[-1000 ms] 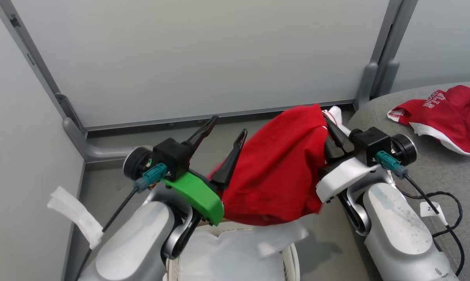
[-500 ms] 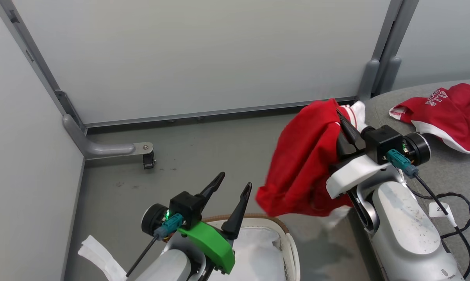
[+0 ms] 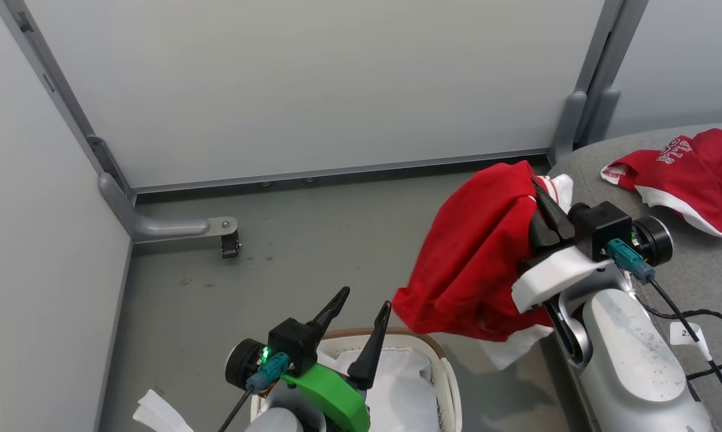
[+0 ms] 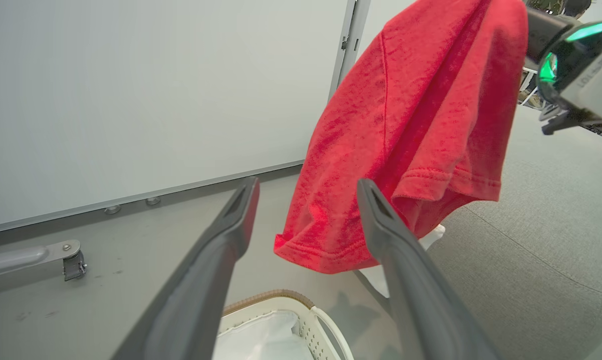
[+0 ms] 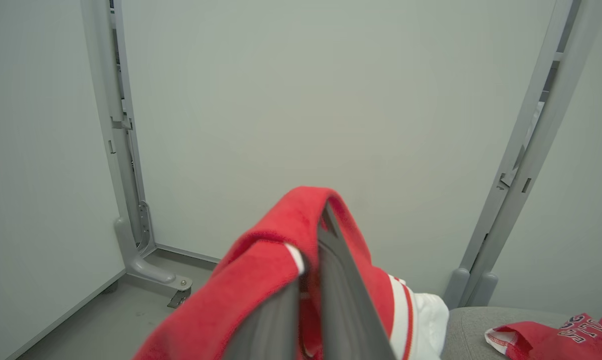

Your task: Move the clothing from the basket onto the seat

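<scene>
The grey floor (image 3: 312,240) fills the middle of the head view and runs up to pale partition walls. The seat (image 3: 697,264) takes the right edge. The basket (image 3: 451,384) stands on the floor at the bottom centre, near the seat's rounded edge. At the left a grey partition foot (image 3: 168,228) lies along the floor, ending in a small black caster (image 3: 230,246). A red jersey (image 3: 691,174) lies crumpled on the seat at the upper right, and a black cable (image 3: 703,311) loops lower down.

Open floor (image 3: 336,240) left of the dangling garment (image 3: 475,258) (seat (image 3: 709,270) edge just beyond)
</scene>
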Tool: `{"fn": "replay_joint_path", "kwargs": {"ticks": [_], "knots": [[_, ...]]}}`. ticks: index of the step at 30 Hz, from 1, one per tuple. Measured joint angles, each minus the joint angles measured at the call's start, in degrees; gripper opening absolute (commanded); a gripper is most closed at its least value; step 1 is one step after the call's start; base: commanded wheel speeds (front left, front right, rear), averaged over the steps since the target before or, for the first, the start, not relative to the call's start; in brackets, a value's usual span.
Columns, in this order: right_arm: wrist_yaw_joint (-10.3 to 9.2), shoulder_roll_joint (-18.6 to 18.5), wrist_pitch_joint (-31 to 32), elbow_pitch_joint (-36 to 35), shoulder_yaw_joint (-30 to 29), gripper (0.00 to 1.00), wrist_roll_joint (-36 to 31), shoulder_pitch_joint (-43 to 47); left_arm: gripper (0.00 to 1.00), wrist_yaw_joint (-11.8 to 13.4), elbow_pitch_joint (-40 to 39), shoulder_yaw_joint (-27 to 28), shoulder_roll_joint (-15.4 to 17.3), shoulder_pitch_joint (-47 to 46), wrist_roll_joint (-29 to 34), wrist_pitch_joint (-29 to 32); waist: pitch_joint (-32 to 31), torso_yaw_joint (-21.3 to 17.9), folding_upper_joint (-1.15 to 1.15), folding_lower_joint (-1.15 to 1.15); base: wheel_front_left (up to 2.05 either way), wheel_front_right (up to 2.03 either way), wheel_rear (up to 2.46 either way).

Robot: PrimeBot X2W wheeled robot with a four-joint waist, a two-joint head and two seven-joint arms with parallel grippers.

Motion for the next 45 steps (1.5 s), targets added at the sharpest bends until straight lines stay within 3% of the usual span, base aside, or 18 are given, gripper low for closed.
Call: {"fn": "replay_joint_path", "kwargs": {"ticks": [9,16,28,37,45], "knots": [[0.0,0.0,0.0,-2.4,-5.5,0.0,-3.5,2.8,1.0,-0.9,-0.5,1.6,-0.8,1.6,3.6,-0.1,1.0,-4.0,0.0,0.0,0.0,0.0,0.0],[0.0,0.0,0.0,-4.5,-8.3,0.0,-4.6,3.0,1.0,-1.7,-0.7,2.0,-1.3,1.2,6.2,-0.1,3.1,-10.3,0.0,0.0,0.0,0.0,0.0],[0.0,-0.1,0.0,-5.9,-8.0,0.0,-2.3,2.6,1.0,-2.9,0.2,2.0,-1.7,-2.3,8.9,-0.1,8.9,-20.8,0.0,0.0,0.0,0.0,0.0],[0.0,-0.7,0.0,-6.8,-10.8,0.0,-4.2,-3.4,1.0,-3.4,0.3,2.0,-1.1,-3.4,9.4,-0.1,13.7,-22.0,0.0,0.0,0.0,0.0,0.0],[0.0,-9.6,0.7,0.6,-13.5,0.0,-3.6,-21.6,1.0,-3.4,-0.1,1.9,-0.8,-5.4,10.1,-0.1,16.0,-18.6,0.0,0.0,0.0,0.0,0.0]]}}
